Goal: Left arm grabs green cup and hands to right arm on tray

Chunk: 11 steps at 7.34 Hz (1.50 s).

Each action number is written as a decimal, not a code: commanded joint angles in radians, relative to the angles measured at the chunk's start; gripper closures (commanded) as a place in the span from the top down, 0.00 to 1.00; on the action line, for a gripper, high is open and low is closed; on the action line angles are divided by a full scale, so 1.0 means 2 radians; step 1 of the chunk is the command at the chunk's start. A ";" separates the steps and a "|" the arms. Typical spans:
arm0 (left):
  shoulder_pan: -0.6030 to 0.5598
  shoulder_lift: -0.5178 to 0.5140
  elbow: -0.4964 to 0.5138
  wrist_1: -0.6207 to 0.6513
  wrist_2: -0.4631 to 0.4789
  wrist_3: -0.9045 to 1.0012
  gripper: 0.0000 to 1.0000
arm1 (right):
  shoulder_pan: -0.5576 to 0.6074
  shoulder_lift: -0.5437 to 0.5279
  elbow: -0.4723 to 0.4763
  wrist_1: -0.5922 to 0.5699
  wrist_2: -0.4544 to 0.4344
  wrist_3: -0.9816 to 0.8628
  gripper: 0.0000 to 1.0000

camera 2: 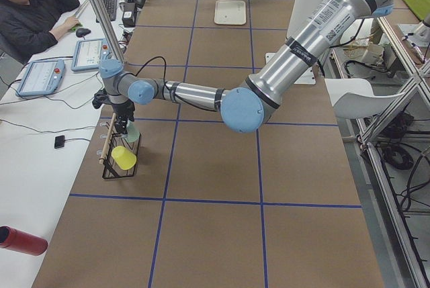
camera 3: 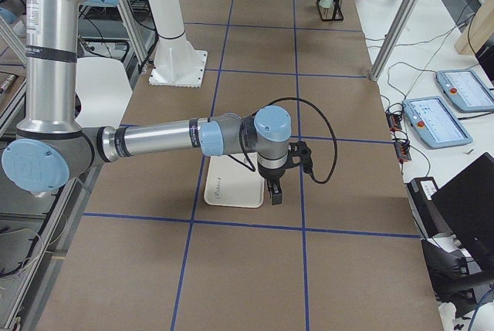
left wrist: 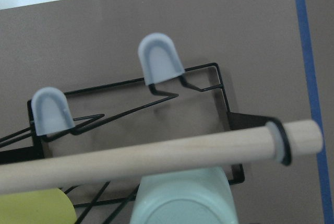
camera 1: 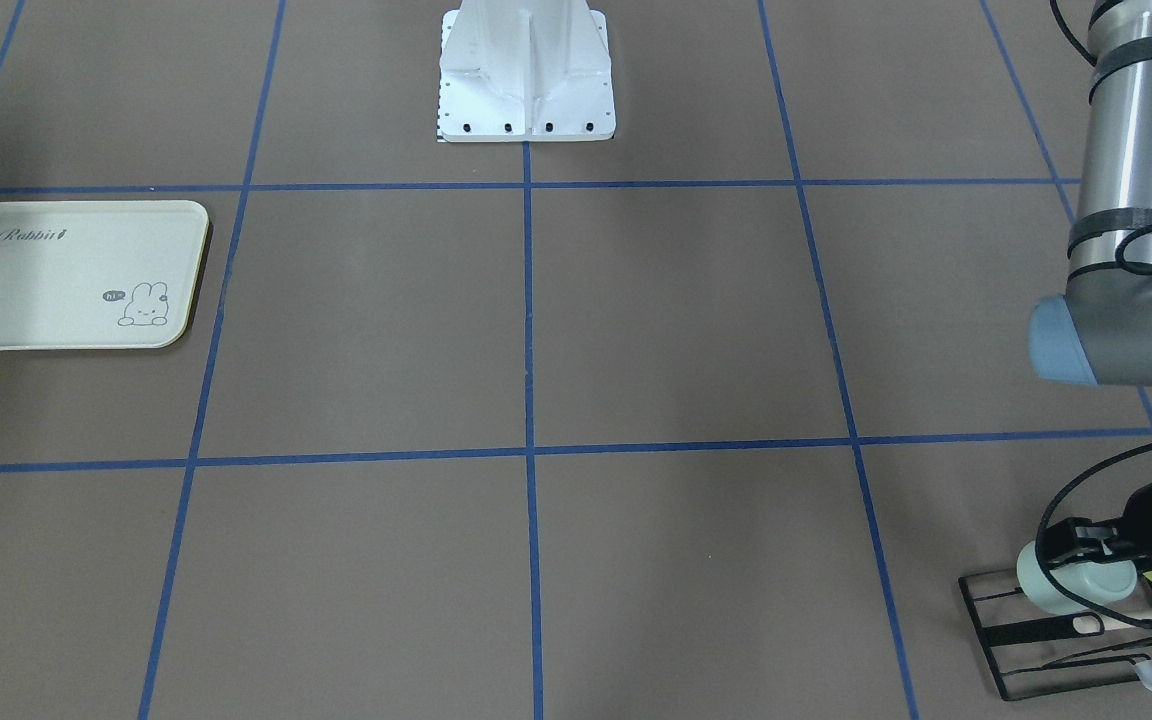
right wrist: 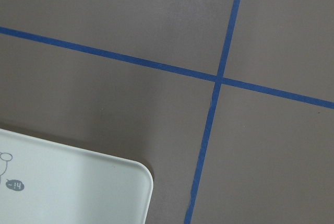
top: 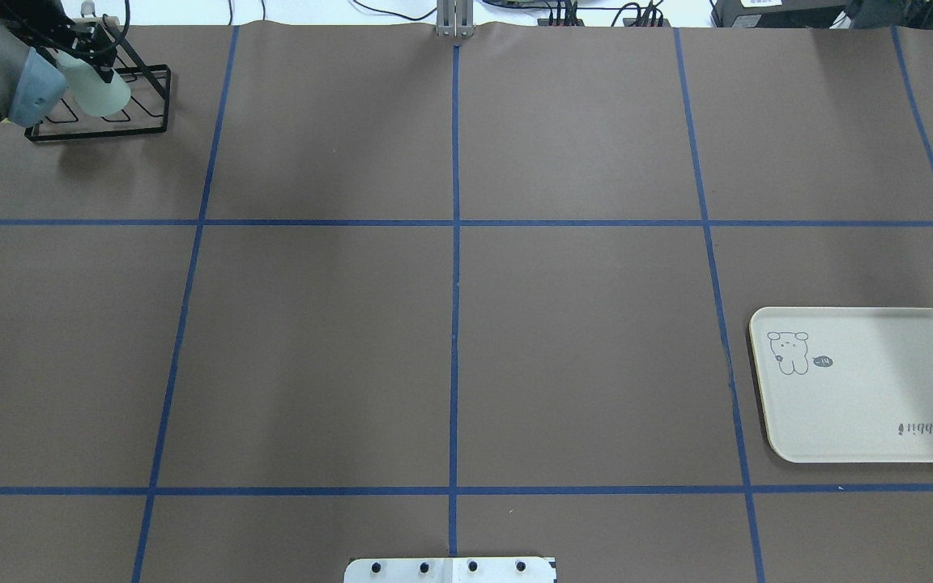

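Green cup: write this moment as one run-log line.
left pincer: at green cup on black wire rack | grip: cannot tell | right pincer: beside tray corner | handover: not yet

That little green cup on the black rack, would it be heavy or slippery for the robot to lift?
Probably light: the green cup looks like small, thin plastic. Its smooth, tapered wall could slip in a loose grip. Being round, it might roll if knocked off the wire rack.
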 commanded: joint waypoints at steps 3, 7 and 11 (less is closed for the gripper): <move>-0.002 0.001 -0.007 -0.003 -0.001 0.000 0.32 | 0.000 0.000 0.000 0.000 0.000 0.000 1.00; -0.018 0.002 -0.038 0.007 -0.027 -0.001 0.23 | 0.000 0.000 0.001 0.001 0.001 0.000 1.00; -0.051 0.043 -0.110 0.026 -0.067 -0.001 0.22 | 0.000 0.000 0.001 0.001 0.001 0.000 1.00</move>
